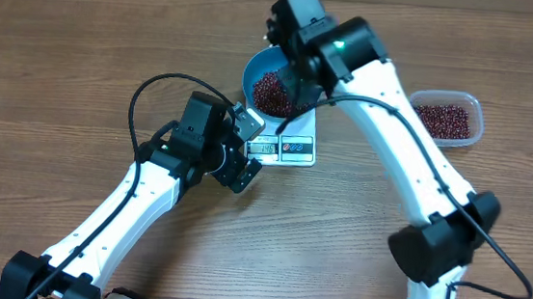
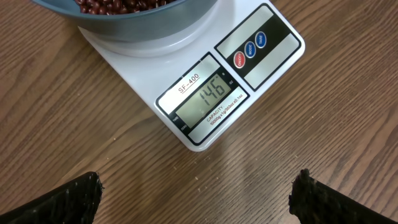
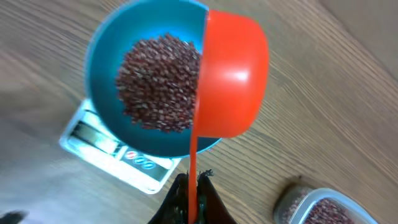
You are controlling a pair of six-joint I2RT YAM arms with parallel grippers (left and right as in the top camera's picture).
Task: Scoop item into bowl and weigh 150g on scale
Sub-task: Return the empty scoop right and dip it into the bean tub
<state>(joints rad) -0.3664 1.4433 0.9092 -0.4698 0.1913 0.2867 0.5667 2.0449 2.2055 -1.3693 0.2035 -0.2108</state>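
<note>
The right fingers (image 3: 183,194) are shut tight on the handle of a round orange-red plastic scoop (image 3: 233,78), tipped over the round deep blue bowl (image 3: 102,56). The little dark red beans (image 3: 158,81) lie heaped in that bowl, on the flat white scale (image 2: 168,74) showing 146. The left fingers (image 2: 71,199) are wide open, holding nothing

Wood table (image 1: 62,54) w/ scale (image 1: 291,150) & clear tub (image 1: 479,120) on it.

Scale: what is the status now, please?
Left gripper open near scale. Right gripper shut on red scoop, tipped over blue bowl of beans. Display shows 146. Nothing blocking.
</note>
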